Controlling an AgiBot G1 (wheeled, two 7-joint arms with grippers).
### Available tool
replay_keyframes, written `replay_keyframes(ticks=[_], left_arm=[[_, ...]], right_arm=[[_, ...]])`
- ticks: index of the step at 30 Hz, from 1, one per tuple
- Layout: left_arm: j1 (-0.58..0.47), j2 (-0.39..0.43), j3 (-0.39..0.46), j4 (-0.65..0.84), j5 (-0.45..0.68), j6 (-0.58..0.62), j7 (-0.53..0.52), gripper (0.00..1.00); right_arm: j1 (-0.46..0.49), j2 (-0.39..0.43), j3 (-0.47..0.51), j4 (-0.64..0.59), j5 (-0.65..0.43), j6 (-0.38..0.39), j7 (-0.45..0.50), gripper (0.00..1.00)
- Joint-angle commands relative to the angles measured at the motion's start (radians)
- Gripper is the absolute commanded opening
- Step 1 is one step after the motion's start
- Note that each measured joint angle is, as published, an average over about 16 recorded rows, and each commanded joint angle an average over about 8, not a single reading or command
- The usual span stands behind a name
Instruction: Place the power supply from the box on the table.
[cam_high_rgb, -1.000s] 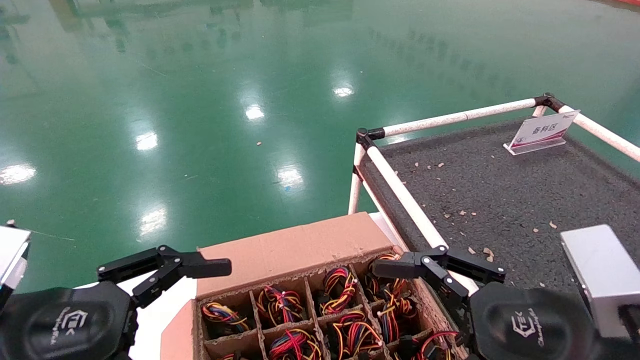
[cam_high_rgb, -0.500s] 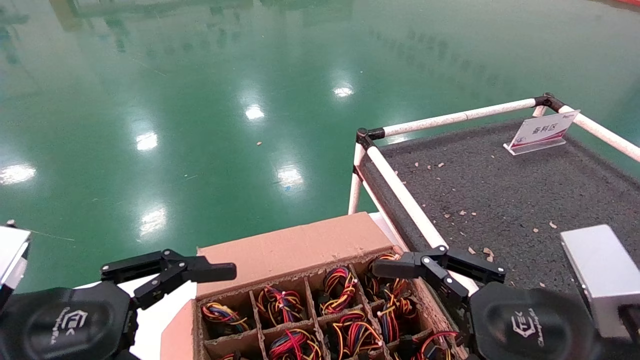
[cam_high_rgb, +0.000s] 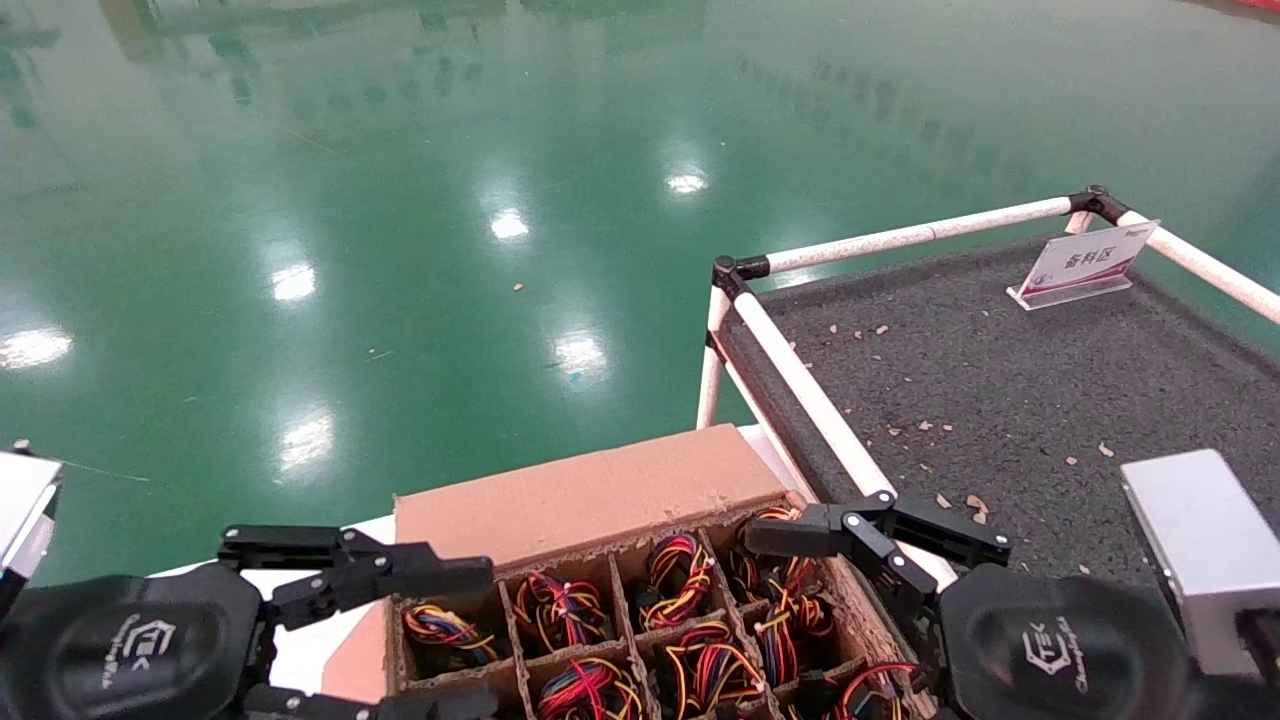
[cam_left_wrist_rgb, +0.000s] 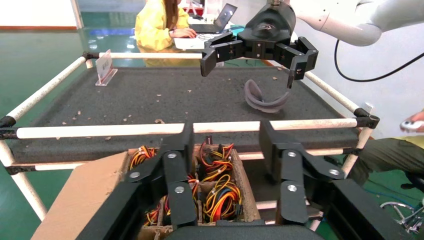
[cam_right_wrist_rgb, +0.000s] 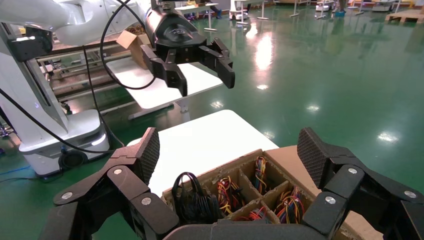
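The counter (cam_high_rgb: 1000, 370) lies beyond the right pincer (cam_high_rgb: 870, 535). The box (cam_high_rgb: 600, 500) sits beneath both pincers. Left pincer (cam_high_rgb: 370, 640) should centre over one cell's power supply (cam_high_rgb: 440, 630) before descending, avoiding dividers.

Left gripper (cam_high_rgb: 400, 640): low at the robot's left, fingers (cam_high_rgb: 440, 577) closing. Right gripper (cam_high_rgb: 800, 590): low at its right, fingers spread wide, empty.
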Motion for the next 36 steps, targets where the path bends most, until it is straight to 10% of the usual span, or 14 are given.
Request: replay_keyframes(ticks=[1, 23, 31, 36], left_arm=[[0.0, 0.0, 0.0, 0.0, 0.0, 0.0, 0.0, 0.0], [0.0, 0.0, 0.0, 0.0, 0.0, 0.0, 0.0, 0.0], [0.0, 0.0, 0.0, 0.0, 0.0, 0.0, 0.0, 0.95], [0.0, 0.0, 0.0, 0.0, 0.0, 0.0, 0.0, 1.0]], right_arm=[[0.0, 0.0, 0.0, 0.0, 0.0, 0.0, 0.0, 1.0], [0.0, 0.0, 0.0, 0.0, 0.0, 0.0, 0.0, 1.0], [0.0, 0.0, 0.0, 0.0, 0.0, 0.0, 0.0, 1.0], [-0.005, -0.003, -0.009, -0.006, -0.02, 0.013, 0.004, 1.0]])
